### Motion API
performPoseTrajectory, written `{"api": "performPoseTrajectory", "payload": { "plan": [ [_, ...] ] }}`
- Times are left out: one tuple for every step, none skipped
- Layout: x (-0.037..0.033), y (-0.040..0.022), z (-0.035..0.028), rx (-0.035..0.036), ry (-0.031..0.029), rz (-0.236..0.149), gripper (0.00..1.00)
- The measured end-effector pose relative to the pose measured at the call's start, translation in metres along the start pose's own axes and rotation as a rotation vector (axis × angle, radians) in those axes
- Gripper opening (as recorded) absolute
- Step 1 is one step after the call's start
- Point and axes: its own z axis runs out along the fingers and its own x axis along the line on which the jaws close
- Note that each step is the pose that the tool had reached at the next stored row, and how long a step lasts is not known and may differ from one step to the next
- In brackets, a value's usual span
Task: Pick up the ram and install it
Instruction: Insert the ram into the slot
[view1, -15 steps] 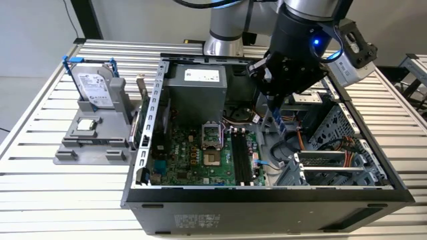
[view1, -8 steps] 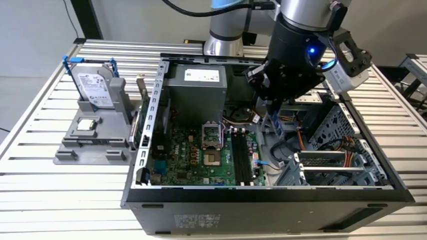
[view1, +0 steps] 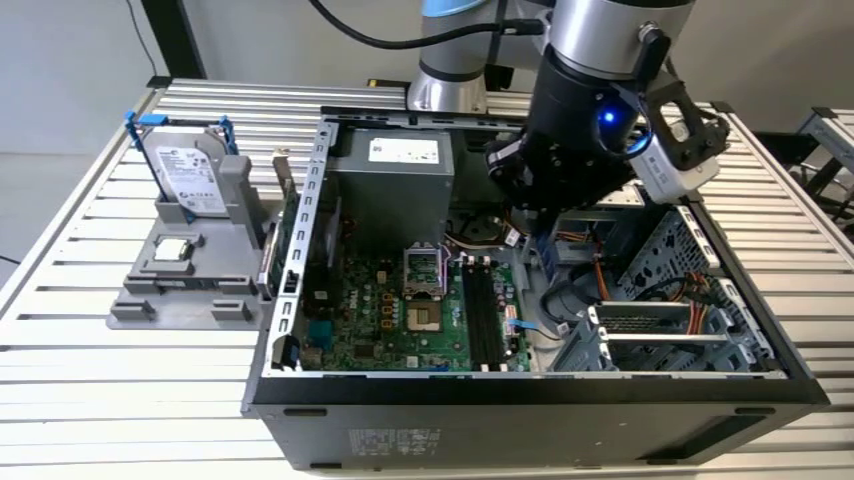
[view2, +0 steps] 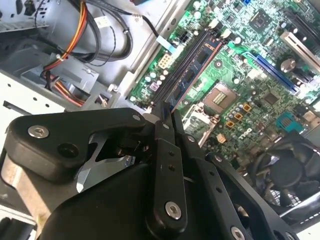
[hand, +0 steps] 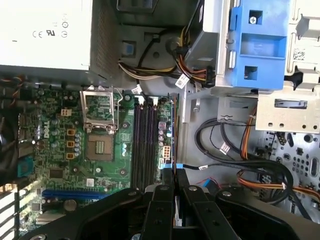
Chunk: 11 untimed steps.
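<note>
Looking into the open computer case (view1: 534, 385), you see your gripper (hand: 173, 172) closed on the ram (view2: 192, 70), stick upright in the air to the right of the motherboard's (hand: 65, 135) black memory slots (hand: 144, 145), CPU socket (hand: 100, 120) at nine o'clock of them.

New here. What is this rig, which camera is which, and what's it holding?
It is one robot arm reaching into an open PC case that sits on a slatted table. The exterior view is from a camera off the arm that takes in the whole scene. Both wrist views come from cameras on the arm, looking past its black gripper at the motherboard.

The gripper is shut on the ram, a thin blue-green stick held on edge above and to the right of the black memory slots. It is not yet seated.

At the exterior view's left, a grey holder carries a hard drive and a small square chip.
</note>
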Motion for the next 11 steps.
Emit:
{"api": "performPoseTrajectory", "payload": {
  "plan": [
    [0.0007,0.0000,0.0015,0.0015,-0.0001,0.008,0.00],
    [0.0016,0.0000,0.0034,0.0031,-0.0004,0.017,0.00],
    [0.0028,0.0000,0.0051,0.0051,-0.0005,0.024,0.00],
    [0.0040,0.0001,0.0068,0.0074,-0.0006,0.030,0.00],
    [0.0052,0.0003,0.0086,0.0097,-0.0008,0.037,0.00],
    [0.0061,0.0005,0.0104,0.0118,-0.0009,0.044,0.00],
    [0.0068,0.0008,0.0123,0.0139,-0.0011,0.052,0.00],
    [0.0074,0.0008,0.0140,0.0151,-0.0011,0.059,0.00],
    [0.0081,0.0008,0.0159,0.0153,-0.0013,0.064,0.00],
    [0.0088,0.0009,0.0176,0.0155,-0.0014,0.069,0.00],
    [0.0095,0.0012,0.0195,0.0156,-0.0015,0.073,0.00]
  ]
}}
